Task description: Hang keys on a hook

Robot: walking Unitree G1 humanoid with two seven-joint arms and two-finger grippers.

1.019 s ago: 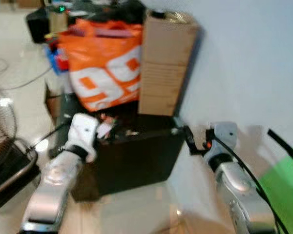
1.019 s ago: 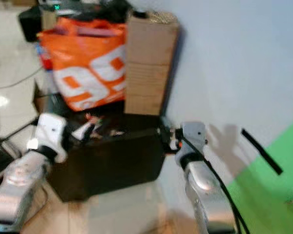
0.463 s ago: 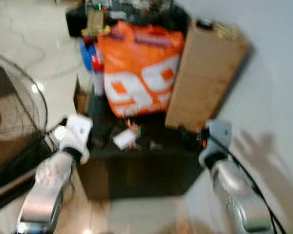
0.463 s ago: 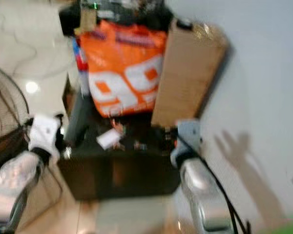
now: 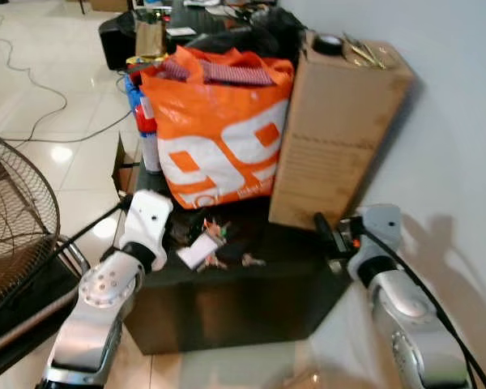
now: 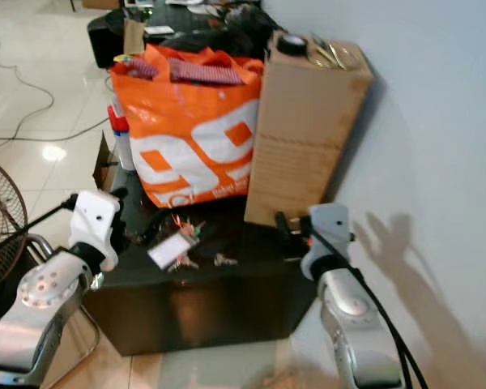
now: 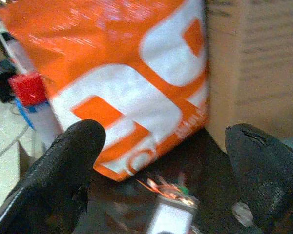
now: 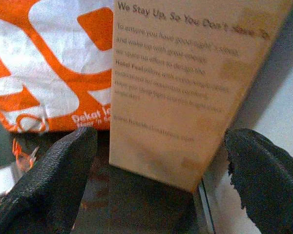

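Nothing has shifted but the camera and the arms; both end effectors, left (image 7: 161, 161) and right (image 8: 161, 165), gape before what seem keys (image 5: 215, 247).

Both eye views look forward and down from the head onto the same dark counter (image 5: 227, 300), orange bag (image 5: 219, 138) and cardboard box (image 5: 336, 130) against the wall. Each wrist view sits close and low — the left faces the bag (image 7: 122, 83), the right the box (image 8: 185, 92) — both catching the bag.

Orange bag (image 5: 219, 134) with white print, brown box (image 5: 332, 134) to its right, black table (image 5: 227, 300), keys (image 5: 206, 247) with a white tag
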